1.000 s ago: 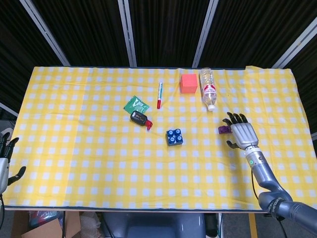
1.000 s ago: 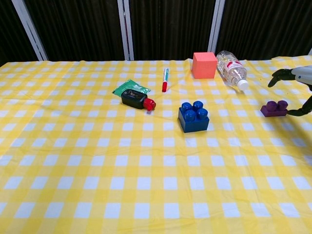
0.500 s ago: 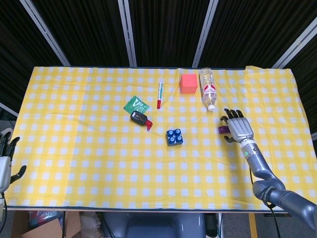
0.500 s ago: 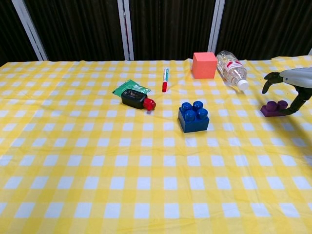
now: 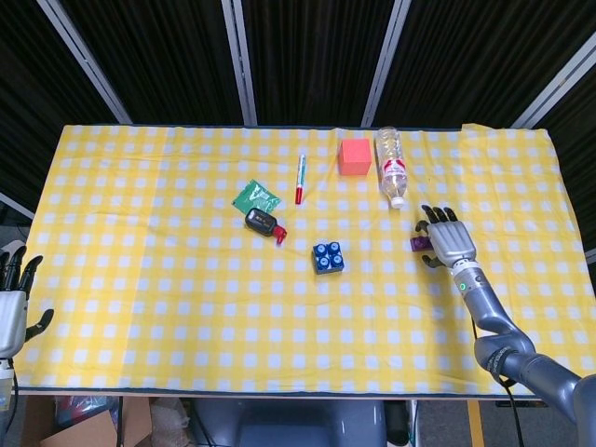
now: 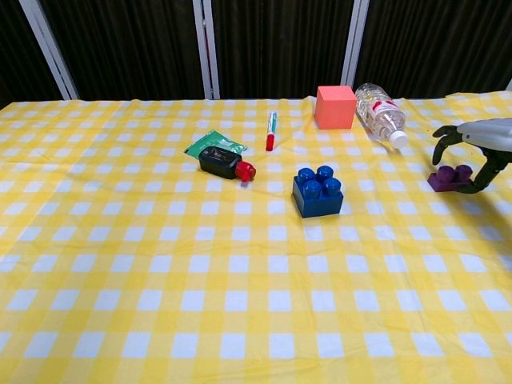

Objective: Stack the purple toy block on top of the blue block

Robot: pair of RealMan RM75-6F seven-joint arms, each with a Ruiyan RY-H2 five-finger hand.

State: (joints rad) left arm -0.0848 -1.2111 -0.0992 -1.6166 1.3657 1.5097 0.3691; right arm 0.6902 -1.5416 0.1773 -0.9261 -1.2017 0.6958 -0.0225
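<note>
One purple block (image 6: pixel 450 178), one blue block (image 6: pixel 318 192), one pink cube (image 6: pixel 335 106), one bottle (image 6: pixel 379 113), one marker (image 6: pixel 271 131)

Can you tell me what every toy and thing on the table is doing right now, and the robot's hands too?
purple toy block: flat on the cloth, not lifted.
right hand: fingers curved over the purple block, not yet gripping.
blue block: upright, nothing on top.
left hand: empty, fingers apart.
water bottle: lying on its side.
marker: lying flat, capped.
pink cube: sitting alone.
black and red object: lying on its side.
</note>
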